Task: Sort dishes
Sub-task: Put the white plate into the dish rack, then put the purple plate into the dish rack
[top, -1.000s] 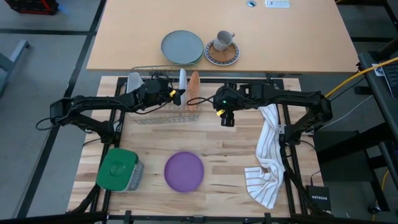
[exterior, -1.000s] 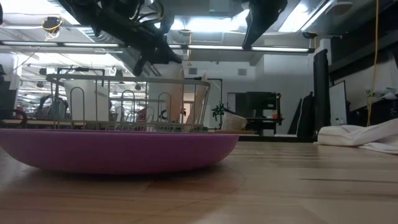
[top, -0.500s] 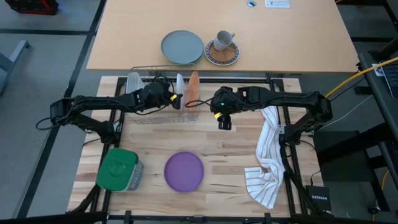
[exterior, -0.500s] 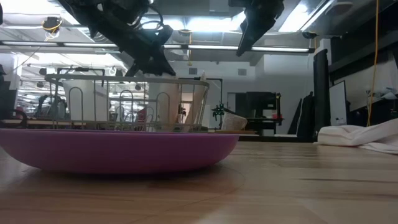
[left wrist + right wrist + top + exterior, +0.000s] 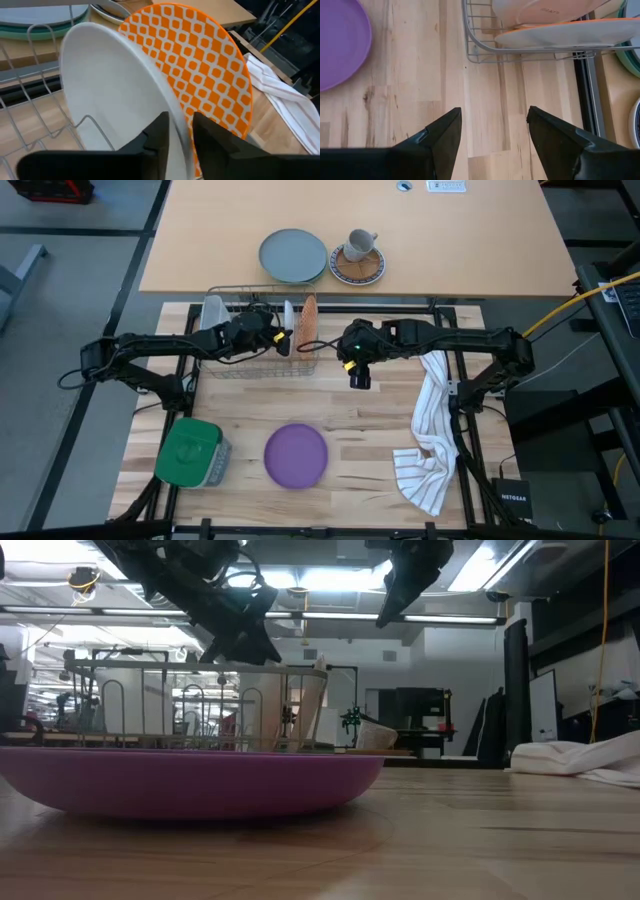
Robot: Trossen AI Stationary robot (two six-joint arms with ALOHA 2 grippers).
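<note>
The white plate (image 5: 289, 315) and the orange-red patterned plate (image 5: 310, 320) stand on edge side by side in the wire rack (image 5: 240, 365) at the table's far side. My left gripper (image 5: 280, 338) is shut on the white plate (image 5: 110, 85), with the orange plate (image 5: 200, 65) just behind it. The purple plate (image 5: 296, 455) lies flat on the table near the front edge and fills the low view (image 5: 190, 780). My right gripper (image 5: 358, 375) hangs open and empty above bare wood, right of the rack (image 5: 485, 50). My left gripper pinches the white plate's rim (image 5: 177, 122) between its two fingers (image 5: 157, 132), one finger on each face. It comes from the table's left, slanting down. The plate stands upright on edge among the rack's wires, close against the orange plate.
A green container (image 5: 190, 452) sits at the near left. A striped white towel (image 5: 430, 430) lies along the right side. A grey-blue plate (image 5: 293, 255) and a saucer with a cup (image 5: 357, 262) sit on the far table behind the rack.
My left gripper has gone down and a little toward the table's left with the white plate, which now stands lower in the rack beside the orange plate. My right gripper has shifted slightly left and nearer, still open.
</note>
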